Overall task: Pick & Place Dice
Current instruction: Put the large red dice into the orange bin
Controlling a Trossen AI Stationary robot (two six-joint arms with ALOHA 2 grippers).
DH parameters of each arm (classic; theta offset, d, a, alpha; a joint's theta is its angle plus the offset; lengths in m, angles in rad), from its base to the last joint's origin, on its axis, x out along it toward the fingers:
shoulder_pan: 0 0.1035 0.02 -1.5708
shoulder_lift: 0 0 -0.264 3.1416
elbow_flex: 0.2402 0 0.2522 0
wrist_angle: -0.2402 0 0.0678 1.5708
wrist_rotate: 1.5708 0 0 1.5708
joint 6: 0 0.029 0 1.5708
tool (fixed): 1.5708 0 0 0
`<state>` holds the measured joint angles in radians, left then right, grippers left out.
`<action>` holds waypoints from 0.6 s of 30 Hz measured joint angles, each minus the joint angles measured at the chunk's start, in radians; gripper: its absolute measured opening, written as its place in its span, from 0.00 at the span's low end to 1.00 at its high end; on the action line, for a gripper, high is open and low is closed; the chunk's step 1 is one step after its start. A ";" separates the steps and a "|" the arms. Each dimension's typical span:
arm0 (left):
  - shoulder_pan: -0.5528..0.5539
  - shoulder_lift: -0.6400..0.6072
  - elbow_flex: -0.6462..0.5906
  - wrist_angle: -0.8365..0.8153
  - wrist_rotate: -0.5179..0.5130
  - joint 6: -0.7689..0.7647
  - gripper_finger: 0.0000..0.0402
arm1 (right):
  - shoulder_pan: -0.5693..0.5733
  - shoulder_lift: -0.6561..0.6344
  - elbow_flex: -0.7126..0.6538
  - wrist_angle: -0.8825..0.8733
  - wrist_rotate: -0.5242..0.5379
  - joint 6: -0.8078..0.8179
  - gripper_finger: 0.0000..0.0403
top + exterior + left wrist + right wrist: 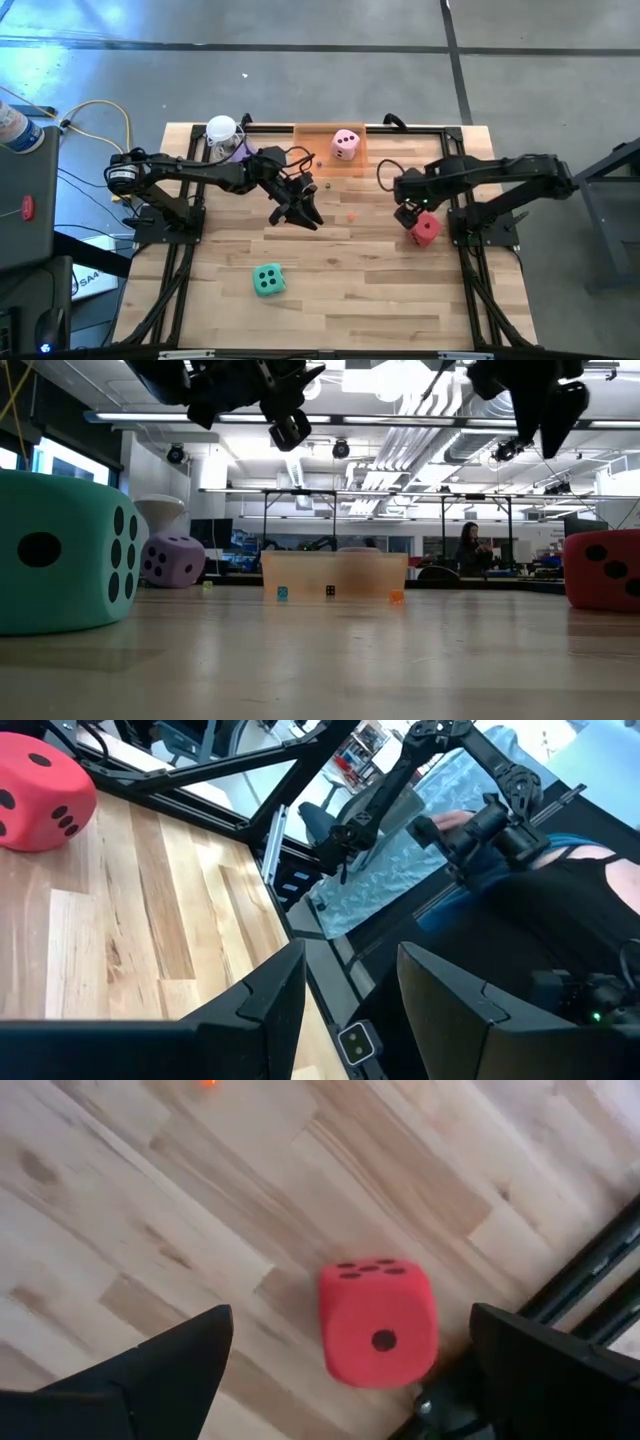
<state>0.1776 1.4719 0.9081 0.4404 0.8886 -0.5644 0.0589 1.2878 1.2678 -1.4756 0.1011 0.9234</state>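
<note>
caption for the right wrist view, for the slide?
Right gripper open, fingers wide above the red die lying on the wood table.

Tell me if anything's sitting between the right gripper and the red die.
Nothing visible is. The right gripper hangs over the red die with its fingers spread wide, and only bare wooden table and black frame show around the die.

Purple die (236,150) in front of cup (221,130)

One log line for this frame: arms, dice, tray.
right gripper: open above red die | left gripper: mid-table, empty | pink die: in tray | green die: on table
</note>
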 joint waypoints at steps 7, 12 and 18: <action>0.000 0.000 0.000 0.000 -0.004 0.015 0.39 | 0.000 -0.136 -0.016 -0.080 -0.051 0.115 0.99; 0.001 0.000 0.000 -0.007 -0.005 0.022 0.39 | 0.006 -0.258 -0.062 -0.090 -0.073 0.224 0.99; 0.023 0.000 0.000 -0.010 0.004 0.028 0.39 | 0.048 -0.347 -0.177 0.028 -0.064 0.231 0.99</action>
<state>0.2009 1.4719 0.9077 0.4308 0.8925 -0.5365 0.1064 0.9405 1.0907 -1.4476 0.0367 1.1543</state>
